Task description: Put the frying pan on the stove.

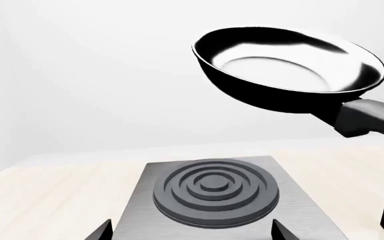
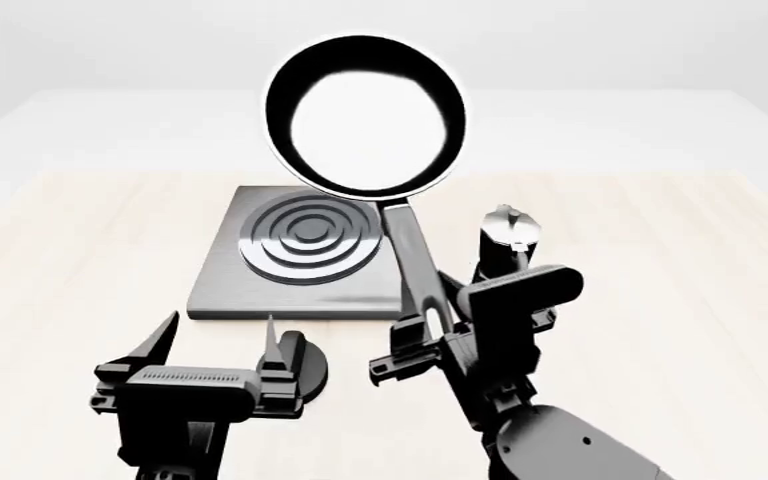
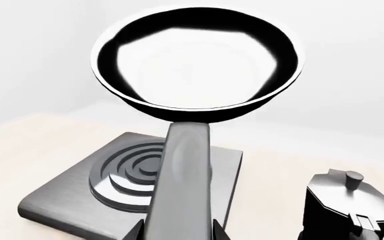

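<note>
Frying pan [image 2: 365, 117] handle clamped by right gripper [image 2: 418, 335], raised over stove [image 2: 297, 262]; left gripper [image 2: 211, 350] spread, empty.

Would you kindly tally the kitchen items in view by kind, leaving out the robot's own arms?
Frying pan: 1, held in the air by the right gripper
Stove: 1
Moka pot: 1
Small black round object by the left gripper: 1
Total: 4
</note>
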`<state>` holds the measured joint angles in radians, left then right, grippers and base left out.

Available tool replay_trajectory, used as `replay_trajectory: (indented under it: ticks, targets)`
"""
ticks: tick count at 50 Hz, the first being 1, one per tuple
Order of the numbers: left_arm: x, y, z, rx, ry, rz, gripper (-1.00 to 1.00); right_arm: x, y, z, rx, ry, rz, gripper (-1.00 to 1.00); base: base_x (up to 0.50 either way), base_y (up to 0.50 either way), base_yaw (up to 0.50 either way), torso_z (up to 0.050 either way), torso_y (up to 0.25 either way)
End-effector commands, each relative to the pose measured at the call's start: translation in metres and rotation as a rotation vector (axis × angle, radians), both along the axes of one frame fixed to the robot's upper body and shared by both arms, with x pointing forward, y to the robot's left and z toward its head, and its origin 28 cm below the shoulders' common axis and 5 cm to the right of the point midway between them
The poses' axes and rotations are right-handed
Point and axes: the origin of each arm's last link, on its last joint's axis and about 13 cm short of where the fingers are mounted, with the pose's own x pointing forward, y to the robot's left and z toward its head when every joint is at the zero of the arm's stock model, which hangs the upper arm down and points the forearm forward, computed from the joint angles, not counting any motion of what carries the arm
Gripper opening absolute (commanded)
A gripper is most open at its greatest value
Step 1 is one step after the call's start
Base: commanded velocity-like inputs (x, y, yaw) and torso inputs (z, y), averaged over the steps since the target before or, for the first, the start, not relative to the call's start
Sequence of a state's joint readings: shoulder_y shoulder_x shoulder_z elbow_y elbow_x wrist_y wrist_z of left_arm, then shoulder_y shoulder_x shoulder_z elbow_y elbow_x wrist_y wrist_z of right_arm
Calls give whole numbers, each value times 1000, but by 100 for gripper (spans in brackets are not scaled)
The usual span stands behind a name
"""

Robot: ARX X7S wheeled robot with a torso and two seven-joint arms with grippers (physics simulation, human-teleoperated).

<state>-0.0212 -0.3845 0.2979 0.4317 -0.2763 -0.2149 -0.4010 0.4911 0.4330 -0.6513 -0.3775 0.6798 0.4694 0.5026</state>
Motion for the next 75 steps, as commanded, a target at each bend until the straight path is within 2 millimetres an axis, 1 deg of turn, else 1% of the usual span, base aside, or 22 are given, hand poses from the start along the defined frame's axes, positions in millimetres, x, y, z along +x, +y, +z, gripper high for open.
replay_trajectory:
  ticks: [1,8,19,35,42,58,71,75]
  targets:
    - [-1,0,0,2,0,-1,100,10,-3,13,-37,-44,-30,-100,0,0,-3,0,10]
    - [-1,-1,0,1,0,-2,100,12,-1,15,-68,-26,-20,-100,0,0,0,1,1]
    - [0,0,-2,0,3,-1,100,13,3,24,-122,-19,16,-100,0,0,0,0,2]
    - [-1,-1,-2,1,2,-5,100,19,-1,35,-211,2,59,-100,0,0,0,1,2]
    - [-1,-1,0,2,0,-5,100,22,-1,36,-242,14,68,-100,0,0,0,0,3]
    - [-1,-2,1,11,0,-7,100,30,-5,39,-236,50,69,-100,0,0,0,1,2]
    - [-1,-1,-1,10,3,-6,100,32,-3,41,-233,62,84,-100,0,0,0,1,2]
    - [-1,-2,-3,9,6,-8,100,33,0,38,-235,66,90,-100,0,0,0,0,0]
